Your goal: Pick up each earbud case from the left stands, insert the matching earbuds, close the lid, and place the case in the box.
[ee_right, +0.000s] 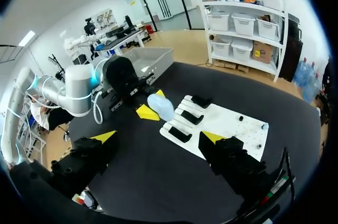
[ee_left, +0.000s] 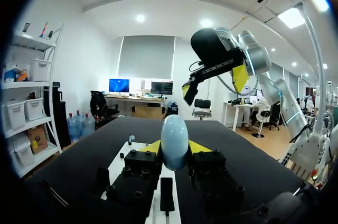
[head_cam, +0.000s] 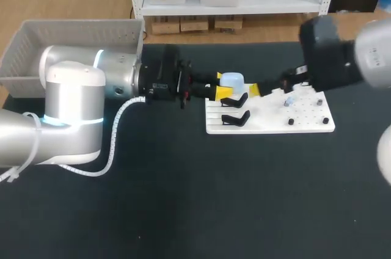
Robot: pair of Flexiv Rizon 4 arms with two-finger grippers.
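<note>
**Earbud case in hand, earbuds not yet in**

Earbud case (ee_left: 175, 142), a pale blue, egg-shaped shell of smooth plastic, is off the stands and held by the left gripper (ee_left: 175, 150). The two yellow fingertips (ee_left: 150, 147) press on it from opposite sides, about a case-width apart, and the case stands up above them. In the head view it hangs over the left edge of the flat white board (head_cam: 269, 126), which lies on the black tabletop (head_cam: 183, 198) toward its far edge, right of the middle. The black stands (head_cam: 235, 118) on the board's left part look bare, with the case just above the farthest one.

By my reading the pick-up is done and everything after it is left. The shell looks whole from both wrist views, and I cannot tell whether the lid is open. A small pale piece (head_cam: 289, 102) sits among the dark pegs on the board's right part, likely an earbud yet to be fitted. The grey slatted plastic box (head_cam: 36, 45) stands at the tabletop's far left corner, well apart from the case, and no case shows inside it.

The right gripper (ee_right: 157, 137) hangs above the board's right part, fingers spread wide, holding nothing. It is near the case but not touching it.
</note>
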